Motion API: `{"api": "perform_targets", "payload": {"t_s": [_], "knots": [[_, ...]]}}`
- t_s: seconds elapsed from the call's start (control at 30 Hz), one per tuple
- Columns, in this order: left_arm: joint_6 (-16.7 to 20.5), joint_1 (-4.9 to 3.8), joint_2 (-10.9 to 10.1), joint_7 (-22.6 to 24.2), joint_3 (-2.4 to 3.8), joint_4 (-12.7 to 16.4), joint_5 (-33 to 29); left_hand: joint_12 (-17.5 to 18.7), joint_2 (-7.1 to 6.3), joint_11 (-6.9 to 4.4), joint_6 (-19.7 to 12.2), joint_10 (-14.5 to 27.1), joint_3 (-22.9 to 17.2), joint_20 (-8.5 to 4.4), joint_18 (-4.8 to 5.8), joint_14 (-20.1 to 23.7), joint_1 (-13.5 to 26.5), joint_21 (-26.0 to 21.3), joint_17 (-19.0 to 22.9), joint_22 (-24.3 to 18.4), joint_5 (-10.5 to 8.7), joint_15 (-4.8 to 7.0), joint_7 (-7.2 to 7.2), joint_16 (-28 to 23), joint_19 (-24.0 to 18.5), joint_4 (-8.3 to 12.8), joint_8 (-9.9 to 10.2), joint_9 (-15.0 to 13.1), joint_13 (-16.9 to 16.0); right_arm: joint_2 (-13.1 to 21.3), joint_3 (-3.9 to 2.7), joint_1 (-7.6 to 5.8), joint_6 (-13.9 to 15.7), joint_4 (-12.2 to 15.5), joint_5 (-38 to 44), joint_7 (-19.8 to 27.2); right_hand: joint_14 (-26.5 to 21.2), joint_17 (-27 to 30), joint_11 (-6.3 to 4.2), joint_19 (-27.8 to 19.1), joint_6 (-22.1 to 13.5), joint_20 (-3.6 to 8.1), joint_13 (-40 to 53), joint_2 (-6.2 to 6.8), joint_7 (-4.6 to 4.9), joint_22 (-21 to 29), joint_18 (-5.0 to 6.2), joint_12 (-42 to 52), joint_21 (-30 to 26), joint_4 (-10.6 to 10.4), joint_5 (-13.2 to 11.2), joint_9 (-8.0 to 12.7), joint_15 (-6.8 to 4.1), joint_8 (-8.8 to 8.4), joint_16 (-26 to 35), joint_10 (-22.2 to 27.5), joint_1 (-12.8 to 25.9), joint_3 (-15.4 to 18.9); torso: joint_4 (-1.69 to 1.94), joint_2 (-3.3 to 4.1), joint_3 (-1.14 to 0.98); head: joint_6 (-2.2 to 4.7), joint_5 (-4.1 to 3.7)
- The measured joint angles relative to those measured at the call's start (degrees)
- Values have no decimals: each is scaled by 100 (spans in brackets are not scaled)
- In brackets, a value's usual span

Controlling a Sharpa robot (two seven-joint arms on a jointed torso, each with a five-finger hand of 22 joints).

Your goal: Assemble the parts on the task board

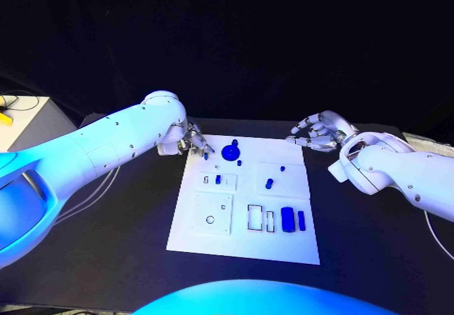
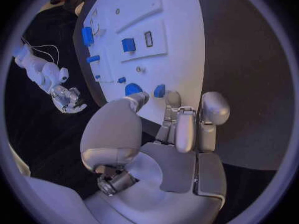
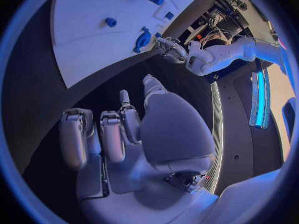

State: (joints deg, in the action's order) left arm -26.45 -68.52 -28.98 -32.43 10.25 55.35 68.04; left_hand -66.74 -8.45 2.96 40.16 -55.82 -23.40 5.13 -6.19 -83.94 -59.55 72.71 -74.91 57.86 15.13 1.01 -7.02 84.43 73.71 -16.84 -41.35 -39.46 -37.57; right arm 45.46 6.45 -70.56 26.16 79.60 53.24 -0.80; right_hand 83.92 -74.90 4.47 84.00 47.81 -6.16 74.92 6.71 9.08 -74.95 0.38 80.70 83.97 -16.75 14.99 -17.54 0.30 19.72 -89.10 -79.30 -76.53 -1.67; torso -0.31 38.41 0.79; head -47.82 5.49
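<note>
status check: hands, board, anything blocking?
Left hand at the task board far corner, fingers by a small blue part, grasp unclear. Right hand curled, empty, off the far right edge. Nothing blocking.

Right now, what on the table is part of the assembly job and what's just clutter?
Job:
task board
blue round part
blue block part
small blue pegs
left hand, at the board's far corner

Not job:
white box with yellow item
</note>
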Motion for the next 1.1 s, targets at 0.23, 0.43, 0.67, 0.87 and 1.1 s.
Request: {"api": "perform_targets", "payload": {"t_s": [0.23,0.43,0.67,0.87,1.1], "knots": [[-24,0,-5,2,-5,3,-15,-22,34,-20,60,-20,16,0,0,0,-34,0,0,5,0,0,18,0,0,16,-24,20,-9,-5,-2,0,0,-4,0,0,0,0,0,0,0,0,0,0,0,0,0,0,0,0,0,0,0,0,0,0,0,0,2,0,0,-5,-1],[-44,0,-4,2,-12,4,-21,-22,116,-41,105,-41,16,0,1,0,-116,24,0,34,0,0,22,24,0,16,-59,47,-9,-10,-2,0,-1,-5,0,1,0,0,0,0,0,0,-1,0,0,1,0,0,0,0,0,1,0,0,0,0,0,0,2,0,1,-9,3],[-57,0,-2,2,-19,2,-33,-46,289,-82,193,-82,-13,-21,1,0,-289,45,0,84,0,0,70,45,20,38,-140,72,-18,-12,0,0,-1,-6,0,1,0,0,0,0,0,0,-1,0,0,1,0,0,0,0,0,1,0,0,0,0,0,0,1,0,1,-19,6],[-58,0,-2,2,-22,1,-49,-46,362,-112,213,-112,-104,-42,1,-22,-468,71,0,105,0,22,90,45,41,44,-222,72,-18,-13,0,0,-1,-6,1,1,0,0,0,0,0,0,-2,0,0,2,0,0,0,0,0,2,0,0,0,0,0,0,-1,1,-1,-27,-1],[-46,0,-5,4,-23,1,-79,-46,456,-145,244,-146,-323,-62,1,-21,-768,71,0,133,0,63,121,67,62,65,-408,7,-10,-13,-2,0,-1,-7,2,1,0,0,0,0,0,0,3,0,0,2,0,0,0,0,0,-4,0,0,0,0,0,0,-1,2,-1,-29,-4]]}}
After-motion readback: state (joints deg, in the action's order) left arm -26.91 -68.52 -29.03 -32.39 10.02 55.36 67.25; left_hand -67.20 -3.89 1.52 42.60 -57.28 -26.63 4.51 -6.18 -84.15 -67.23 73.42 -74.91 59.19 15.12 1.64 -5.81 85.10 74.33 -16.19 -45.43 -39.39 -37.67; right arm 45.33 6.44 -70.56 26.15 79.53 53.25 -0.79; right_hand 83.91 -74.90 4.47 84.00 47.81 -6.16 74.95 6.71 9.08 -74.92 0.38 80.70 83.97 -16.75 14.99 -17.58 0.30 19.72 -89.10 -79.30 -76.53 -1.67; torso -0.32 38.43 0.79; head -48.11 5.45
